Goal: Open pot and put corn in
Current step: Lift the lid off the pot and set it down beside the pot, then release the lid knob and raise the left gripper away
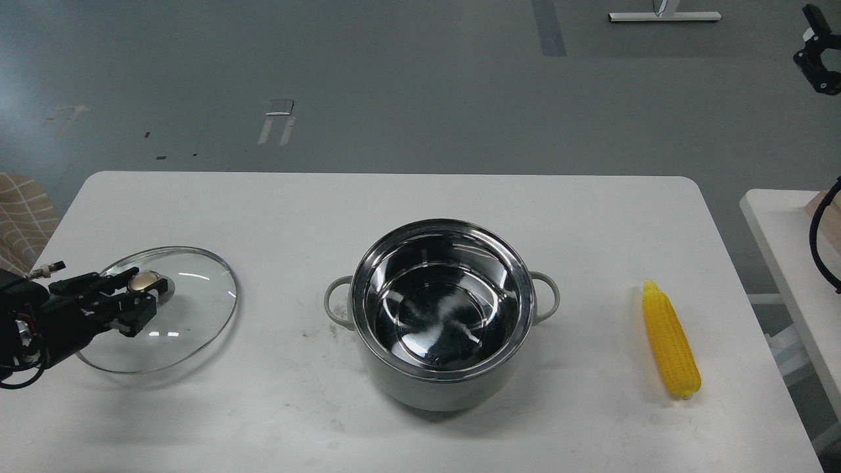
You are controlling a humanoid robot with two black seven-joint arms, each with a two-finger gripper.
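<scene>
The left tool (135, 294) grips the lid (190, 315) by its knob (146, 281) — low on the bench (420, 197). The pot (441, 315) stands open; the corn (670, 341) lies well apart.

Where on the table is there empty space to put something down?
Bare patches: the wide strip behind the pot along the table's far edge, the gap between the lid and pot, the gap between the pot and the corn, and the front edge. The left side is crowded: the left tool is at the lid's knob.
</scene>
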